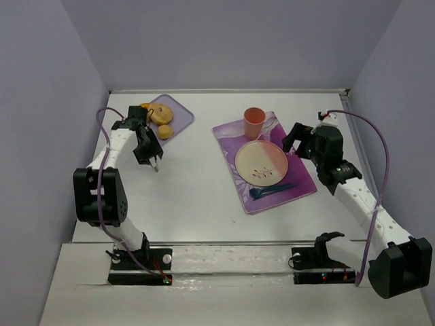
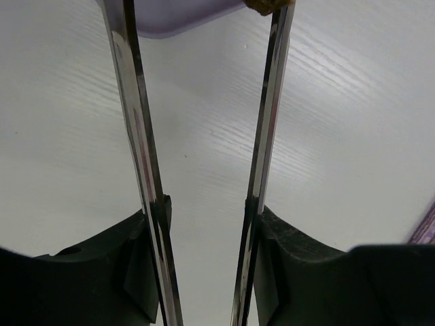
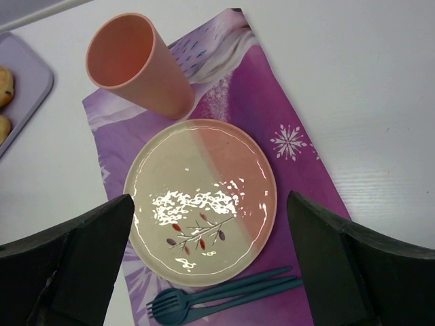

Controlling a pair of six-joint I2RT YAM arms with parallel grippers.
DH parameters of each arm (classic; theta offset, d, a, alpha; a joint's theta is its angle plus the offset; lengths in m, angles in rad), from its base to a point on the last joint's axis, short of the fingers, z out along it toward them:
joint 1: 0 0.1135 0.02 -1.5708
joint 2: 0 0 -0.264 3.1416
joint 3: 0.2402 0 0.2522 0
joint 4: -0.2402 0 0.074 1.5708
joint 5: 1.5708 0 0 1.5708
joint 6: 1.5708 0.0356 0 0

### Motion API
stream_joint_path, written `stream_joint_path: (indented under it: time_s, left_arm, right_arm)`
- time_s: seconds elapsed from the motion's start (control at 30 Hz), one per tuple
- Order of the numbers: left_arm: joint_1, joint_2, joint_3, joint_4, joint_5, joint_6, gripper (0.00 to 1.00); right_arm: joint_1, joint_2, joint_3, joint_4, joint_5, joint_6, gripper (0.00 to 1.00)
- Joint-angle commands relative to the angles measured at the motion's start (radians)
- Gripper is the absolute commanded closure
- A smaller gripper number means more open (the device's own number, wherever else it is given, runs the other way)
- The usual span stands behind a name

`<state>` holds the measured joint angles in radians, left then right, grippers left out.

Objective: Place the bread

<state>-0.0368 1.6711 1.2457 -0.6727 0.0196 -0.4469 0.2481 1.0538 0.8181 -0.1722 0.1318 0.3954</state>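
Note:
A lavender tray (image 1: 178, 109) stands at the far left. On it lie a pale ring-shaped bagel (image 1: 160, 113), a small golden-yellow piece (image 1: 165, 132) and a brown lump (image 1: 145, 106) half hidden behind my left arm, which seems to be the bread. My left gripper (image 1: 155, 161) holds a pair of metal tongs over the bare table just in front of the tray's near corner. In the left wrist view (image 2: 200, 8) the tray corner (image 2: 173, 19) and a brown scrap (image 2: 268, 5) lie beyond its tips. My right gripper (image 1: 296, 138) is open and empty to the right of the plate (image 3: 204, 197).
A purple placemat (image 1: 299, 173) on the right holds the two-tone plate (image 1: 262, 161), an orange cup (image 1: 253, 123) behind it and dark blue cutlery (image 1: 272, 191) in front. The cup (image 3: 136, 64) and cutlery (image 3: 217, 295) also show in the right wrist view. Walls close the sides and back.

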Motion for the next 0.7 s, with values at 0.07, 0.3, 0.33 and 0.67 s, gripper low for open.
stream_joint_path:
  time_s: [0.07,0.3,0.33,0.67]
  left_arm:
    - [-0.005,-0.273,0.029,-0.042,-0.082,-0.05,0.62]
    - [-0.276,-0.439,0.049,0.021,-0.107,-0.079,0.61]
    - [-0.367,-0.444,0.046,0.047,-0.096,-0.084,0.61]
    - [-0.82,-0.305,-0.028,0.199,-0.089,-0.153,0.57]
  right_arm:
    - [0.002,-0.064,0.012,-0.015,0.058,0.022,0.0]
    - [0.002,-0.196,-0.013,-0.121,0.196,0.103,0.0]
    - [0.002,-0.239,-0.028,-0.145,0.23,0.124,0.0]
    - [0.002,-0.518,-0.094,-0.291,0.289,0.177,0.0]
